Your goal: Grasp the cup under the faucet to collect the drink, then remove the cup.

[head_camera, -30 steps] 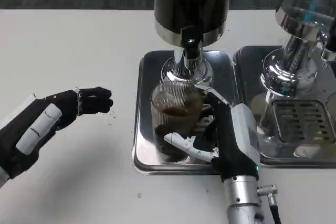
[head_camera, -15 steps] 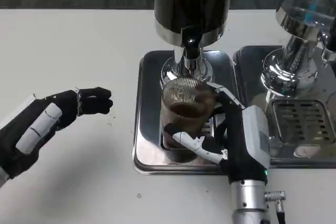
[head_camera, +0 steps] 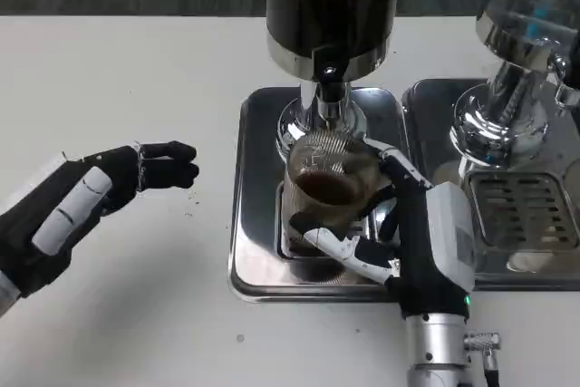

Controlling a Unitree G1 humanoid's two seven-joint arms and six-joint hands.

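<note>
The white table (head_camera: 118, 79) lies bare and wide on the left side, all the way from the near edge to the far edge where dark floor begins. The left hand (head_camera: 86, 201) hovers over that bare stretch, well apart from the steel tray (head_camera: 254, 224), its fingers open with nothing between them. The tray sits under the dark dispenser (head_camera: 333, 6), its raised rim closing it in on the left and near sides. A second tray (head_camera: 535, 260) with a slotted grate lies just beside it on the right, under another shiny dispenser (head_camera: 521, 52), so the right side is crowded. The ribbed glass cup (head_camera: 324, 192) is held tilted above the first tray near the faucet (head_camera: 331, 88). It holds dark brown drink, partly filled. The right hand (head_camera: 399, 242) grips the cup from the right, fingers wrapped around its lower front and back.
</note>
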